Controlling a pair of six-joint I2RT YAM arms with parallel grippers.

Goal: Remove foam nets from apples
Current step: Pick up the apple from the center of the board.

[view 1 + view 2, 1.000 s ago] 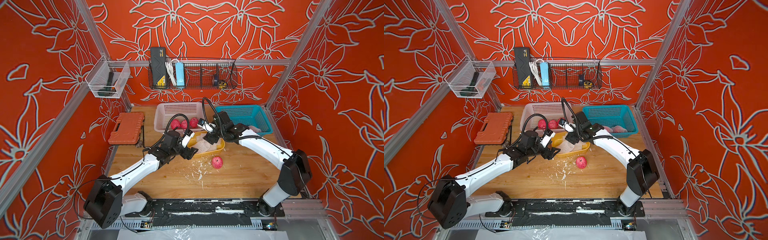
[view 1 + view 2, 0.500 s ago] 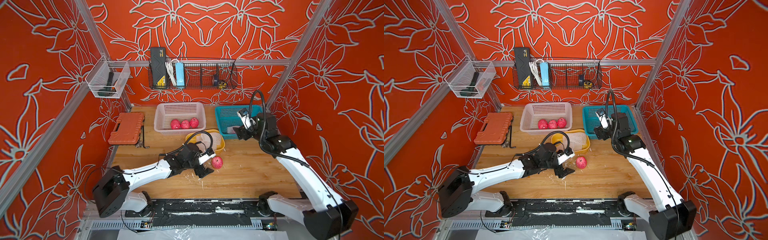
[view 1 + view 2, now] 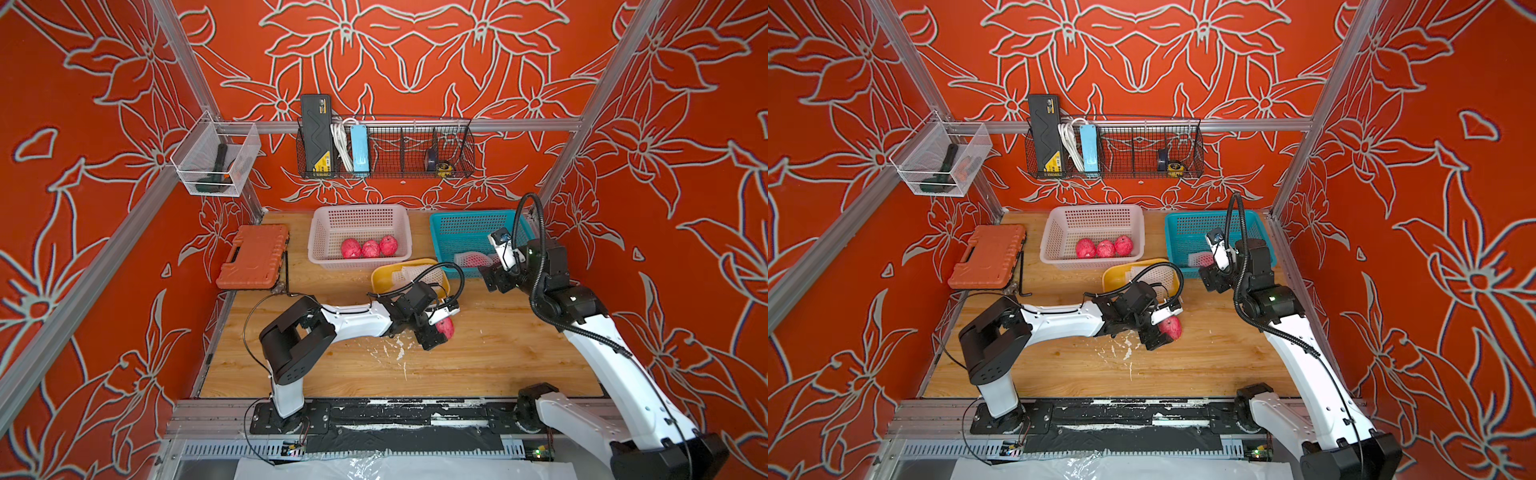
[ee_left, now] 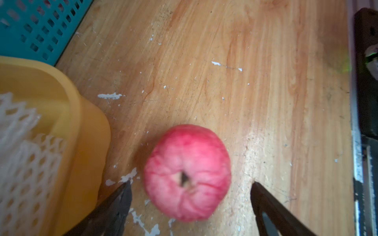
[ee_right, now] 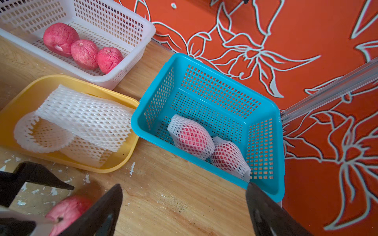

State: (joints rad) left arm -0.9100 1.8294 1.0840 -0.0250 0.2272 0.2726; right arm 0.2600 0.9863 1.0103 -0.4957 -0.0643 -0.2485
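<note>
Apple (image 4: 187, 172) bare inside spread left gripper (image 4: 190, 183), arm low; right gripper (image 5: 184, 185) spread, raised beside blue basket (image 5: 138, 122).

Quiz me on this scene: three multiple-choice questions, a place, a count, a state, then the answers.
1. Where are the netted apples? A white basket B blue basket C yellow tray
2. How many bare apples lie in the white basket? A two B three C five
3. How is the left gripper? A open around the loose apple on the table B shut on a netted apple C shut on the tray rim
Answers: 1 B, both sit in the blue basket, the tray holding only empty foam nets; 2 B, three lie side by side; 3 A, its jaws stand clear on either side of the apple.
</note>
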